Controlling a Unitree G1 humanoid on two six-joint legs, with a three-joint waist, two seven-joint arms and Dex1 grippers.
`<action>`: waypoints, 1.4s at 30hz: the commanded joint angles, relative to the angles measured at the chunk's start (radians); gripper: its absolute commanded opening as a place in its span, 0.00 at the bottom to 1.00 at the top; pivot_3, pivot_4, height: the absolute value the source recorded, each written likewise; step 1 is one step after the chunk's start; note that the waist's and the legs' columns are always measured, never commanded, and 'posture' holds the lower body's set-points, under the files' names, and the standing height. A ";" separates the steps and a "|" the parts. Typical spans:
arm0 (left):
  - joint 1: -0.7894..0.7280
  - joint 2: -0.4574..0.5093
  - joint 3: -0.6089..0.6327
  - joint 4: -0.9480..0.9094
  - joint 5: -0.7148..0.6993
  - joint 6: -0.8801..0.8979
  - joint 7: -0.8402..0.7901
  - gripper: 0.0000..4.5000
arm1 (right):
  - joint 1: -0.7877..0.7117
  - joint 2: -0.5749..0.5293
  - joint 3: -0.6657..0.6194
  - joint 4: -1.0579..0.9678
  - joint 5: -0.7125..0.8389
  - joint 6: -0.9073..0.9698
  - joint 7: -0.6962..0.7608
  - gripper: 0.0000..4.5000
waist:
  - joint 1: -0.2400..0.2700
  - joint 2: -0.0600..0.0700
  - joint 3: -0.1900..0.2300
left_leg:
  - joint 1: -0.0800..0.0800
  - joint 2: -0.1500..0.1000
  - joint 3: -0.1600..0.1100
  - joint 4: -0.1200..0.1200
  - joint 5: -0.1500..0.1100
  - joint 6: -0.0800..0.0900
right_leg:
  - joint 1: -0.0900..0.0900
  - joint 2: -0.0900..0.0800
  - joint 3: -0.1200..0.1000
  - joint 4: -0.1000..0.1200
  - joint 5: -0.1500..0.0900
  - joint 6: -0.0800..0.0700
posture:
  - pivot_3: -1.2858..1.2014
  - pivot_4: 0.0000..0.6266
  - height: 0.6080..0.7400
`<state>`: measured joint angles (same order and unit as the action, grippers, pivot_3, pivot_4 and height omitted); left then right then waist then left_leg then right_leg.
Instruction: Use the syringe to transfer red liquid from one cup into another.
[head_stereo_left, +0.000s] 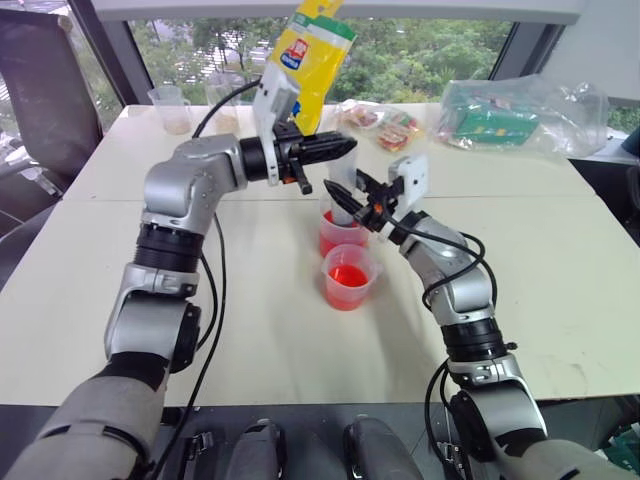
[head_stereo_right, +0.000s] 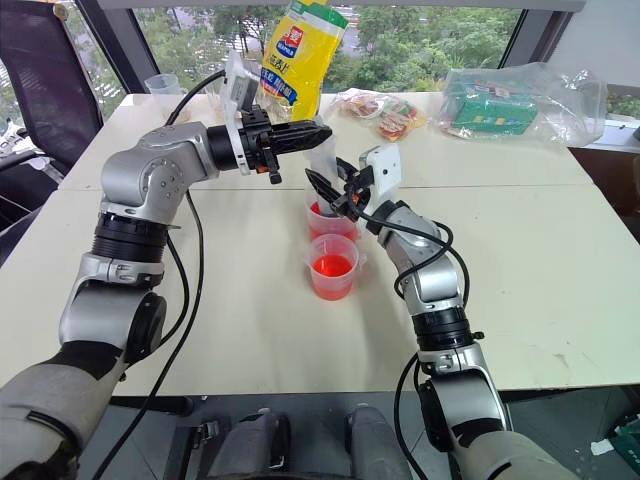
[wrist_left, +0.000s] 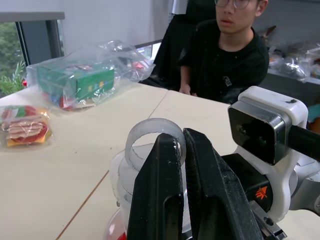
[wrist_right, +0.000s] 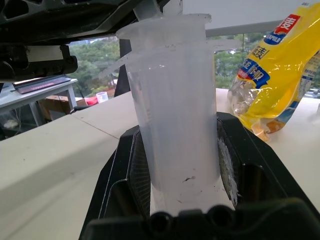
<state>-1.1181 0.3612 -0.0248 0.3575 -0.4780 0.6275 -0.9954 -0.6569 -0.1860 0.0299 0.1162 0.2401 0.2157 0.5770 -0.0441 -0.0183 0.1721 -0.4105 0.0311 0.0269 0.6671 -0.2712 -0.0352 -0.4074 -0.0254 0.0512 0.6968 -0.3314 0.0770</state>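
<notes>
While right tool (wrist_right: 177, 200) clamps syringe (wrist_right: 175, 115) barrel over 2 cups (head_stereo_left: 345, 255), left tool (wrist_left: 182, 165) pinches plunger ring (wrist_left: 152, 135).

Left gripper (head_stereo_left: 345, 147) level, pointed toward robot's right, fingers (wrist_left: 165, 185) pinched tight together. Right gripper (head_stereo_left: 345, 203) angled slightly up, jaws clamped w/ syringe (wrist_right: 175, 110) barrel between.

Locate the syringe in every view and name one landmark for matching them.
Left eye view: syringe upright at centre, above the rear red cup.
Right eye view: at centre, above that cup.
Left wrist view: its plunger ring at the jaws.
Right wrist view: barrel between the jaws.
Shared landmark: yellow bag.
</notes>
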 joint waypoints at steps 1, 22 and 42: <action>-0.091 0.006 0.048 -0.054 -0.023 -0.035 0.000 0.02 | 0.023 -0.008 0.017 0.022 -0.003 0.034 0.011 0.33 | 0.000 0.000 0.000 | 0.000 0.000 0.000 0.000 0.000 0.000 | 0.000 0.000 0.000 0.000 0.000 0.000 | 0.52 0.24 1.00; -0.125 0.019 0.072 -0.032 -0.017 -0.066 -0.010 0.02 | 0.046 -0.021 0.025 -0.043 0.017 0.071 0.018 0.33 | 0.000 0.000 0.000 | 0.000 0.000 0.000 0.000 0.000 0.000 | 0.000 0.000 0.000 0.000 0.000 0.000 | 0.52 0.24 1.00; 0.098 0.136 0.041 -0.224 -0.035 0.045 -0.049 0.99 | -0.045 -0.043 -0.033 -0.160 0.089 0.170 0.000 0.33 | 0.000 0.000 0.000 | 0.000 0.000 0.000 0.000 0.000 0.000 | 0.000 0.000 0.000 0.001 0.000 0.000 | 0.52 0.24 1.00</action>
<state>-1.0147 0.4794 -0.0114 0.1772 -0.4935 0.6694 -1.0408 -0.6729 -0.2258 0.0226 -0.0167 0.3105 0.4066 0.5774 -0.0446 -0.0183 0.1721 -0.4102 0.0312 0.0267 0.6672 -0.2711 -0.0353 -0.4074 -0.0256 0.0515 0.6976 -0.3314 0.0770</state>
